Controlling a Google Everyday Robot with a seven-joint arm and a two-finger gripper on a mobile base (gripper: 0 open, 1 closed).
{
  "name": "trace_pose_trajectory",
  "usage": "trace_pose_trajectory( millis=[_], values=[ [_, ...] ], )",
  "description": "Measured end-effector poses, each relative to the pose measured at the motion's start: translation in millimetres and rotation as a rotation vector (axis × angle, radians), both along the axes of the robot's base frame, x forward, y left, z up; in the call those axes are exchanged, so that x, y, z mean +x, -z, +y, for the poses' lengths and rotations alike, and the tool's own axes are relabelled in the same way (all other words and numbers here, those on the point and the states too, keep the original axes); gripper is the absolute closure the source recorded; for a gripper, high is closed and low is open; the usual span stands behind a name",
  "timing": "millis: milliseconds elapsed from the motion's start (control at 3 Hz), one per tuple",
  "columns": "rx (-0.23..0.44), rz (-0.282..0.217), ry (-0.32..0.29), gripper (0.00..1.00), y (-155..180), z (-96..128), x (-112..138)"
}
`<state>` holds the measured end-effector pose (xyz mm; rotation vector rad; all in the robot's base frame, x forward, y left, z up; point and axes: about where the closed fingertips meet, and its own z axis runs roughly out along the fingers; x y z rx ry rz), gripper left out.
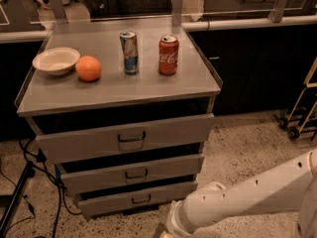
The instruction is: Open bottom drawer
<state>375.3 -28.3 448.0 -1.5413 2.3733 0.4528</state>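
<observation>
The grey metal cabinet has three drawers. The bottom drawer has the slimmest front and a small dark loop handle. Its front stands a little out from the cabinet, with a dark gap above it. My white arm reaches in from the lower right. My gripper is at the bottom edge of the view, low in front of the cabinet and just right of and below the bottom drawer's handle. Most of it is cut off by the edge.
On the cabinet top are a white bowl, an orange, a blue can and a red cola can. Black cables and a tripod leg lie at the left. A wheeled cart stands at the right. A dark counter runs behind.
</observation>
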Motion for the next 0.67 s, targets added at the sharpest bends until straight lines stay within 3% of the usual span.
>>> trace_pose_trajectory(
  millis=[333,667],
  values=[
    [0.047,-0.016,0.014,0.0,26,-3,14],
    [0.038,-0.046,-0.02,0.0,68,-10,51]
  ],
)
